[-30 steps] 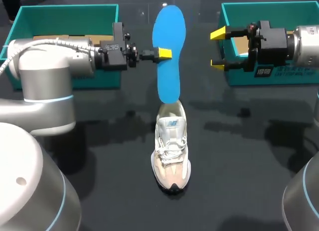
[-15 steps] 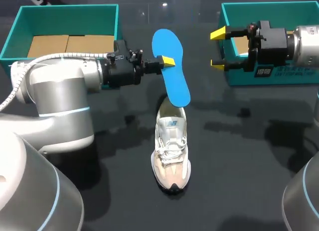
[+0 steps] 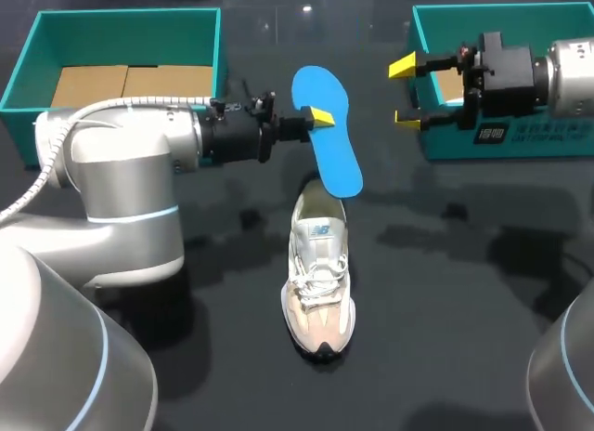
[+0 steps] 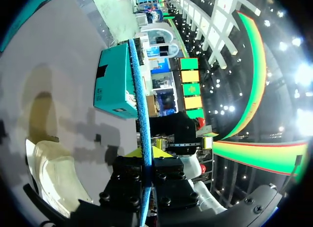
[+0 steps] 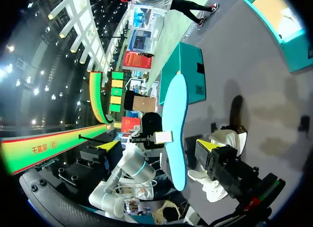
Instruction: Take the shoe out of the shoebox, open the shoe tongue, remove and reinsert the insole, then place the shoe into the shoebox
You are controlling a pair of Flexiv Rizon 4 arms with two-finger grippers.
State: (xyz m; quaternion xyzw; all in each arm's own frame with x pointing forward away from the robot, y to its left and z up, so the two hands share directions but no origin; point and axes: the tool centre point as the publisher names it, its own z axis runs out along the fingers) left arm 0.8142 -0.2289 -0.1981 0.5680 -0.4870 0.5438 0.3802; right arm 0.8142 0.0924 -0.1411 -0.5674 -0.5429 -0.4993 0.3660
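While gripped by one long edge in the left end effector point(image 3: 316, 120), hangs slanted above and behind the shoe point(image 3: 319, 282): blue insole point(image 3: 339, 162), lower tip near the heel opening, contact unclear; fingers narrow, pressed to the foam from both sides; shoe upright on the dark desk point(image 3: 445, 338), toe toward the robot; right end effector point(image 3: 406, 93) behind and right of the shoe, well apart, yellow tips spread wide, holding nothing, beside a teal shoebox point(image 3: 557, 145); second teal box point(image 3: 130, 18) behind and left of the shoe.
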